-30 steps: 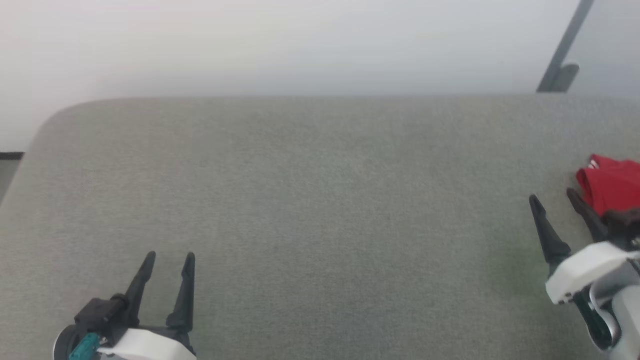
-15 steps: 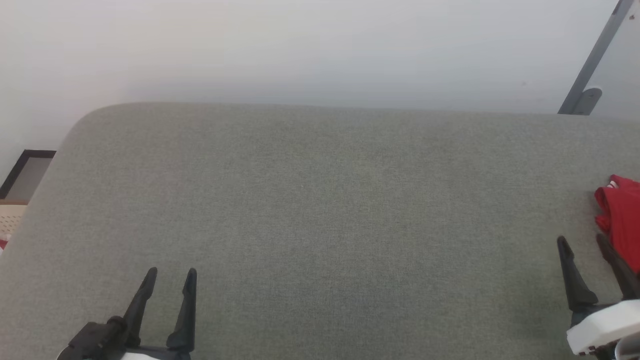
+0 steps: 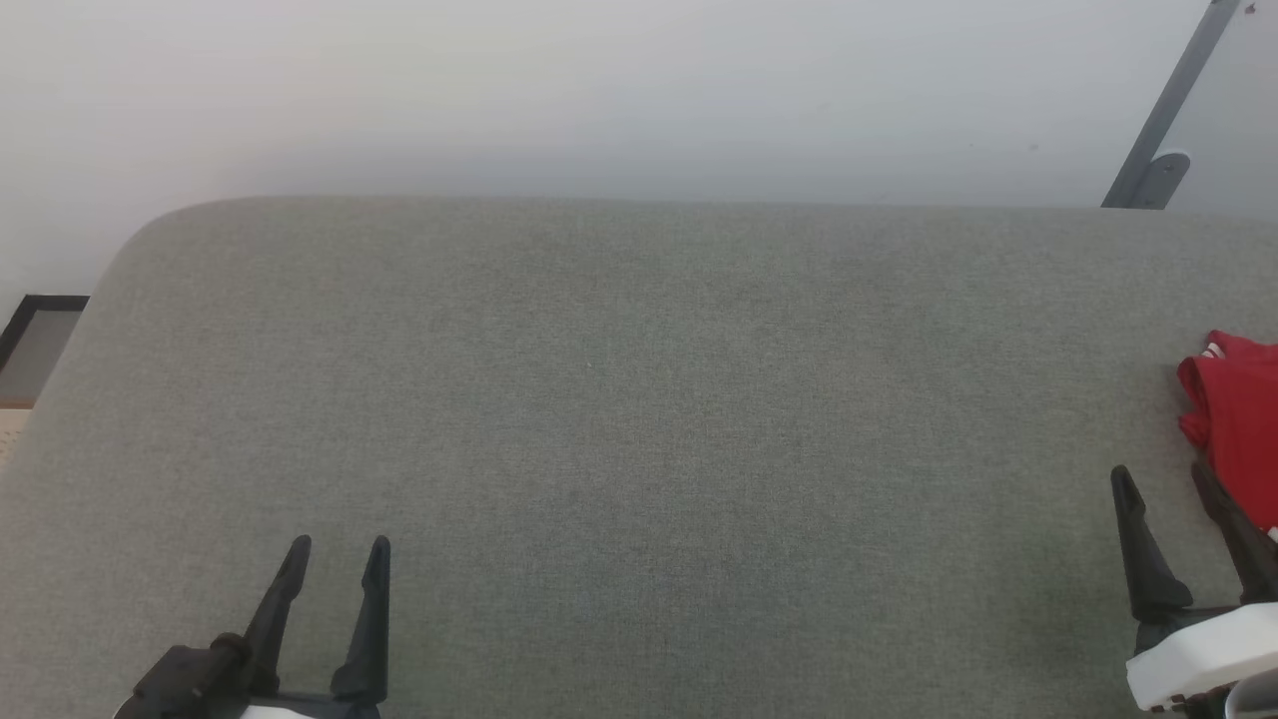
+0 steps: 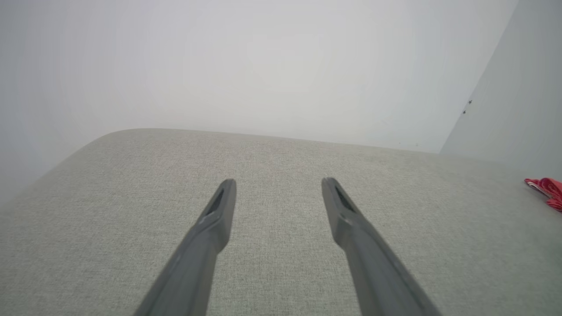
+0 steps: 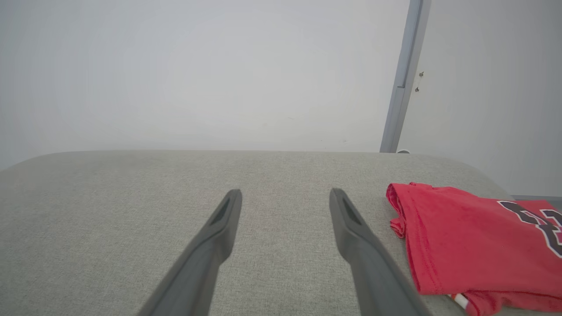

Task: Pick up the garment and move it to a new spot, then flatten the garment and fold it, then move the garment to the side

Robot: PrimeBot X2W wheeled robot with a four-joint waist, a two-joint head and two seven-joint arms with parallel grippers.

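Observation:
The garment point(image 3: 1241, 424), a red jersey folded into a flat bundle, lies at the right edge of the grey padded table point(image 3: 639, 399). In the right wrist view the garment point(image 5: 474, 245) shows part of a black, white-outlined number. My right gripper point(image 3: 1163, 476) stands open just left of it, its right finger in front of the cloth's near edge and nothing between the fingers point(image 5: 351, 228). My left gripper point(image 3: 337, 544) is open and empty at the lower left, far from the garment point(image 4: 546, 188).
A white wall rises behind the table's far edge. A grey door frame point(image 3: 1163, 110) stands at the back right. The table's rounded left corner point(image 3: 130, 250) drops to the floor, where a dark-edged panel point(image 3: 30, 330) lies.
The head camera has shifted, so the table sits differently in the picture and more of the garment shows. My right gripper has drawn back from the garment. The left gripper holds its pose.

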